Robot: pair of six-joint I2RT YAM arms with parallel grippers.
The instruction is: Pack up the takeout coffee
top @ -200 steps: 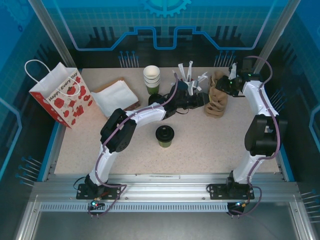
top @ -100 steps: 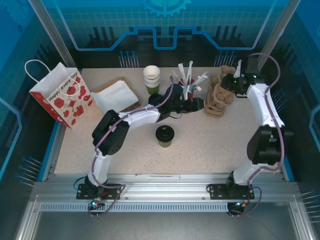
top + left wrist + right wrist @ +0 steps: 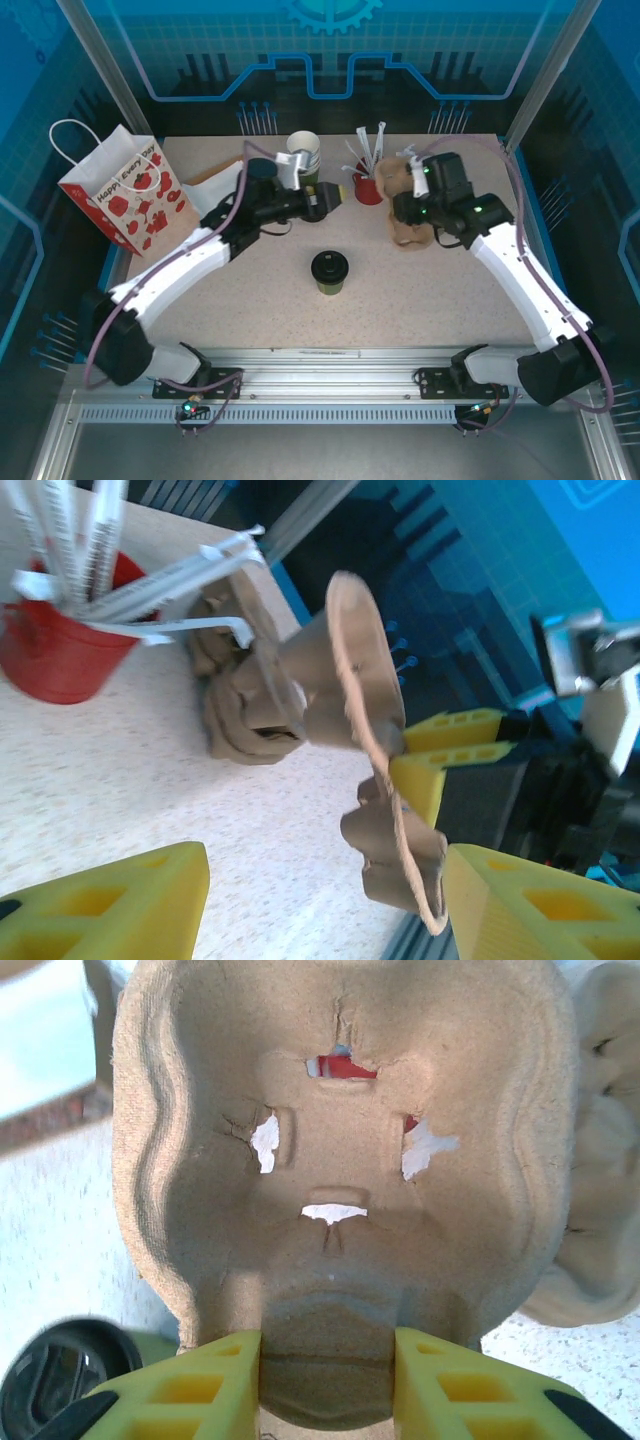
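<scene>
The right gripper (image 3: 328, 1385) is clamped on the edge of a cardboard cup carrier (image 3: 340, 1150), which is raised and tilted. The left gripper (image 3: 335, 193) is spread and empty, near the red straw cup (image 3: 366, 187). The coffee cup (image 3: 329, 270) stands upright and lidded mid-table (image 3: 430, 290), apart from both grippers.
</scene>
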